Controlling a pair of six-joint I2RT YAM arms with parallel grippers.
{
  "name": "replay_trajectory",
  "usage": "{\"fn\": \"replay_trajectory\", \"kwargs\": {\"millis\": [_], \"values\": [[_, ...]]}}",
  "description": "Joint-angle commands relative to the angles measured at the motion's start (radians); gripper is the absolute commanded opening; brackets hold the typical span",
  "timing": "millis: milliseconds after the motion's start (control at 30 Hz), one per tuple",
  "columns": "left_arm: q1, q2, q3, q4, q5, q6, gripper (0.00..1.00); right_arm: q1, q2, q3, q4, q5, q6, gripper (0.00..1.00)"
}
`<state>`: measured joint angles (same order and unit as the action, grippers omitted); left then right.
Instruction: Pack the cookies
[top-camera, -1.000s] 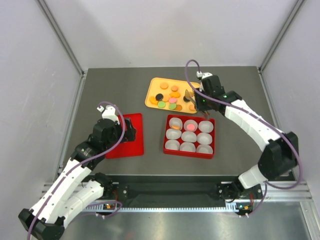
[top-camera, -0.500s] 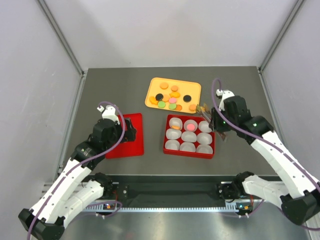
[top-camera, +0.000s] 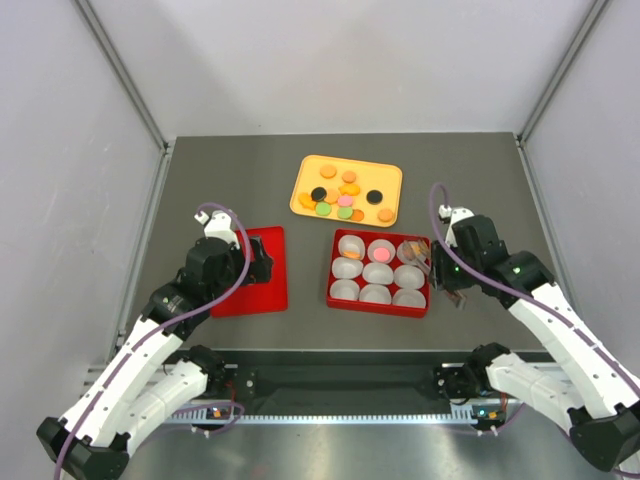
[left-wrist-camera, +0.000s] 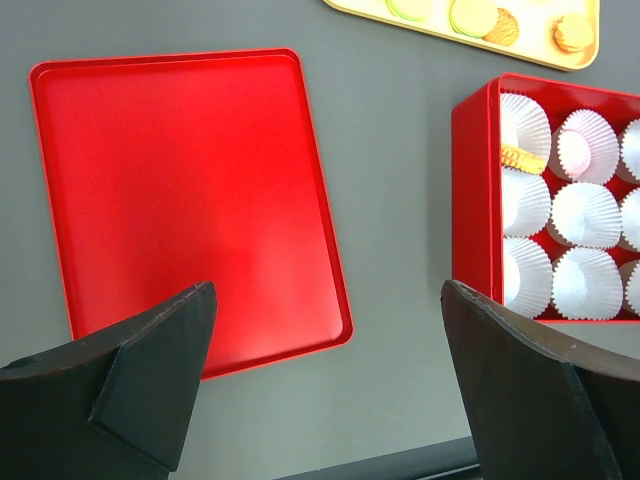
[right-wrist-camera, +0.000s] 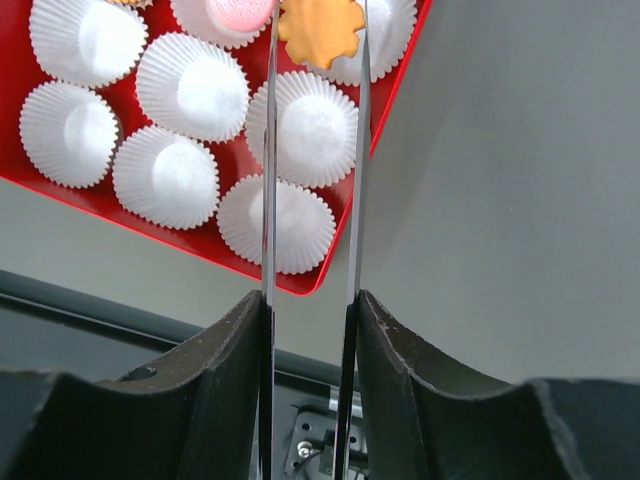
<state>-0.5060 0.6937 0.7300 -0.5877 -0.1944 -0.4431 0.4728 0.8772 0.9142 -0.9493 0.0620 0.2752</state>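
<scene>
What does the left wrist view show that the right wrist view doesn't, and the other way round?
Only the left wrist: the flat red tray, the yellow tray's edge and the open left gripper. Only the right wrist: the right gripper holding tongs with an orange cookie at their tips. Both: the red box of paper cups, one holding a pink cookie.

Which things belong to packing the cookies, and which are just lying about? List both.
Job: cookies on yellow tray; orange cookie at the tips of the tongs in right tool; red box; paper cups.
Lying about: flat red tray; left tool, open above it.
</scene>
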Motion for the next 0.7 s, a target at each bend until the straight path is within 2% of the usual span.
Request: {"fn": "replay_trajectory", "kwargs": {"millis": [0,667], "values": [[-0.005,-0.006,0.002,0.020,0.007,0.001,0.99,-0.007,-0.003,0.008,0.035,0.007,0.015,0.39],[-0.012,-0.006,0.002,0.022,0.010,0.003,0.99,-0.008,0.086,0.017,0.063,0.073,0.055,0.42]]}}
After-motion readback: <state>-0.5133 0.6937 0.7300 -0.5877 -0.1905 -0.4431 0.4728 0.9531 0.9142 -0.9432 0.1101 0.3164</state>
